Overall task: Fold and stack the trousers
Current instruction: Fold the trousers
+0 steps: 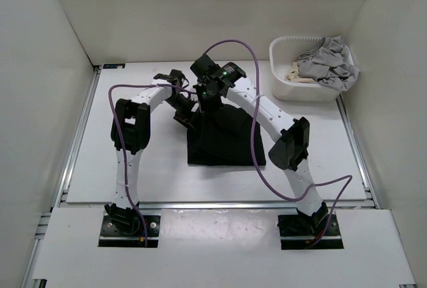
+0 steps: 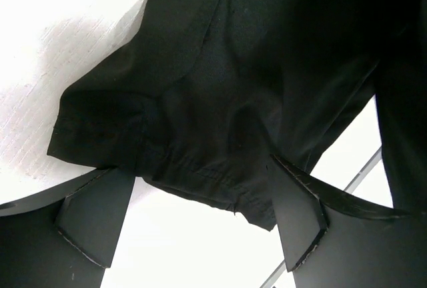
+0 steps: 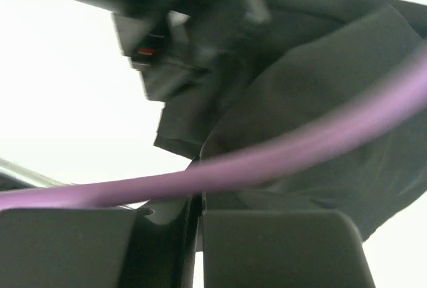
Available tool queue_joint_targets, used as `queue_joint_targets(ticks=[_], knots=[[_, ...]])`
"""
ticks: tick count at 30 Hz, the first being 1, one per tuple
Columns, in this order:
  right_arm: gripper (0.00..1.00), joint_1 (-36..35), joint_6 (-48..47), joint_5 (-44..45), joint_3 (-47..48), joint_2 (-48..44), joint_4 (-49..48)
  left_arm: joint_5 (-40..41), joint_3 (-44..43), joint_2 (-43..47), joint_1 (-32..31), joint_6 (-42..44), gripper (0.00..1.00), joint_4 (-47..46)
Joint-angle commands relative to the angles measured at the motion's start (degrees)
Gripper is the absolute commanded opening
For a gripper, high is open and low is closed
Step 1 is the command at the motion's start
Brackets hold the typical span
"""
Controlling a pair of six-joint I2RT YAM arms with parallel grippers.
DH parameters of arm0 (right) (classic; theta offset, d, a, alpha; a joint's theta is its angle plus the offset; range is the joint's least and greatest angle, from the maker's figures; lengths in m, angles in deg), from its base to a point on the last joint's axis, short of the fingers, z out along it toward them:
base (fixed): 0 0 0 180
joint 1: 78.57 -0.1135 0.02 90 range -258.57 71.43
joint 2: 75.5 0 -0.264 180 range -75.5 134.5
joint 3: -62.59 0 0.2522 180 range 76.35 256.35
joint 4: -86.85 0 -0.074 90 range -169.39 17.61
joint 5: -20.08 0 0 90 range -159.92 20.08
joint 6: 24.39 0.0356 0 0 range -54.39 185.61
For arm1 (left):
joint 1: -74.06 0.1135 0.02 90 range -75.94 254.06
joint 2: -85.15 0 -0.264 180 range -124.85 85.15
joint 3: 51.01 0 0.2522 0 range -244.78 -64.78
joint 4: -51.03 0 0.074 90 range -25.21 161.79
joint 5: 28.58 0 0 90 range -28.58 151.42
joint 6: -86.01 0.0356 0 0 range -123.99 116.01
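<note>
The black trousers (image 1: 225,140) lie folded at the table's middle, their far left corner raised. My left gripper (image 1: 185,115) is at that far left edge, open. In the left wrist view (image 2: 197,218) its jaws stand wide apart, with the trousers' hem (image 2: 200,121) just beyond the fingertips. My right gripper (image 1: 203,106) is right beside it, over the far edge. In the right wrist view (image 3: 200,216) its jaws are pressed together and a fold of the black trousers (image 3: 313,101) rises from between them. A purple cable (image 3: 280,151) crosses that view.
A white basket (image 1: 285,81) at the far right holds grey and cream garments (image 1: 327,65). White walls close in the table at the left, the back and the right. The two wrists are close together over the trousers' far edge.
</note>
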Motion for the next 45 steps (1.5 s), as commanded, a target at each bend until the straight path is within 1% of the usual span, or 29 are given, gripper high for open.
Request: queue_joint_targets(ticks=[1,3,5,6,8,10,11,12,14,15,17,20,23,25,26,28,29,31,32,33,34,35,36,38,39,42,43,44,45], knots=[[0.00,-2.97,-4.67,-6.45,4.39,2.71,-2.67,7.89,0.99,-5.08,0.51,3.47,0.92,-5.23],[0.00,-2.98,-5.99,-7.14,1.42,2.72,-4.69,8.59,0.99,-5.08,0.51,3.47,0.92,-5.23],[0.00,-2.98,-6.87,-7.15,1.40,4.38,-5.40,8.60,0.99,-5.08,0.51,3.47,0.90,-5.23],[0.00,-2.98,-8.01,-9.76,2.36,6.83,-5.40,8.60,0.99,-5.08,0.51,3.47,0.90,-5.23],[0.00,-2.98,-8.02,-10.40,4.12,9.39,-4.79,9.21,0.99,-5.08,0.51,4.00,0.90,-5.23],[0.00,-2.98,-8.55,-10.40,4.13,11.07,-4.78,11.14,0.99,-5.08,0.51,4.00,0.92,-5.23],[0.01,-2.98,-8.55,-10.40,3.00,11.07,-5.40,12.19,0.99,-4.47,0.51,4.00,0.95,-5.23],[0.04,-2.98,-8.55,-10.40,2.11,11.07,-6.19,14.81,0.47,-4.46,0.51,3.13,0.95,-5.23],[0.21,-2.98,-8.55,-10.40,0.44,10.46,-8.73,17.98,0.47,-3.77,1.91,2.42,0.96,-5.23],[0.33,-2.98,-9.33,-11.44,-0.17,10.45,-8.74,20.87,-0.32,-2.98,2.53,1.81,0.97,-5.23],[0.58,-2.98,-10.56,-13.47,-0.18,9.76,-9.79,23.26,-0.85,-2.10,4.38,1.19,1.00,-5.23],[0.65,-3.51,-12.58,-14.18,-0.18,7.56,-11.89,26.60,-2.43,-0.34,6.74,1.19,1.00,-5.23],[0.71,-4.12,-13.82,-13.48,-0.18,1.87,-15.40,29.68,-4.44,1.25,8.50,1.19,1.00,-5.23],[0.72,-4.12,-12.95,-12.25,-0.18,-1.04,-17.08,30.22,-5.59,3.35,9.30,1.19,1.00,-5.23],[0.72,-4.12,-11.46,-10.16,-1.14,-4.89,-17.96,29.26,-6.82,4.32,9.91,2.06,1.00,-5.23],[0.75,-3.08,-9.44,-6.64,-5.78,-9.65,-20.34,24.62,-7.36,8.44,9.92,4.78,1.00,-5.23],[0.77,-1.16,-8.12,-4.53,-8.50,-14.81,-20.95,20.07,-7.36,10.28,9.92,9.84,1.00,-5.23],[0.78,2.36,-2.24,0.12,-18.77,-19.93,-20.96,18.79,-5.08,15.73,5.98,14.88,1.00,-6.72],[0.78,7.08,-0.31,0.15,-23.25,-24.83,-20.35,17.75,-3.85,17.06,4.40,18.81,1.00,-7.33],[0.78,9.47,2.58,0.15,-27.99,-27.14,-20.34,17.21,-2.27,18.03,1.25,20.25,1.00,-7.34],[0.78,14.20,3.57,0.15,-37.44,-29.08,-20.34,17.21,-1.74,18.04,-0.17,21.13,1.00,-8.12],[0.78,16.25,3.58,-0.81,-41.62,-32.14,-20.34,16.34,-1.73,18.04,-1.58,23.31,1.00,-8.13],[0.78,17.92,3.58,-2.04,-45.32,-33.30,-20.34,16.33,-2.25,16.99,-4.64,24.21,1.00,-8.13],[0.78,21.09,2.88,-3.18,-53.91,-35.86,-23.15,16.33,-3.13,13.57,-7.64,25.79,1.00,-8.13],[0.78,21.88,2.36,-4.32,-56.14,-36.47,-24.29,15.72,-4.62,12.51,-10.44,25.80,1.00,-8.13],[0.78,24.61,1.82,-6.87,-62.99,-37.80,-27.98,14.92,-7.00,8.82,-14.93,26.33,1.00,-8.13],[0.78,24.62,1.82,-8.36,-64.67,-38.32,-31.04,14.92,-8.40,6.89,-15.82,26.33,1.00,-8.13],[0.78,24.62,1.82,-11.95,-66.08,-38.33,-32.55,15.45,-9.11,5.74,-16.53,26.33,1.00,-8.13],[0.78,24.62,1.82,-12.85,-67.23,-38.33,-33.43,16.06,-9.72,4.86,-16.54,26.33,1.00,-7.52]])
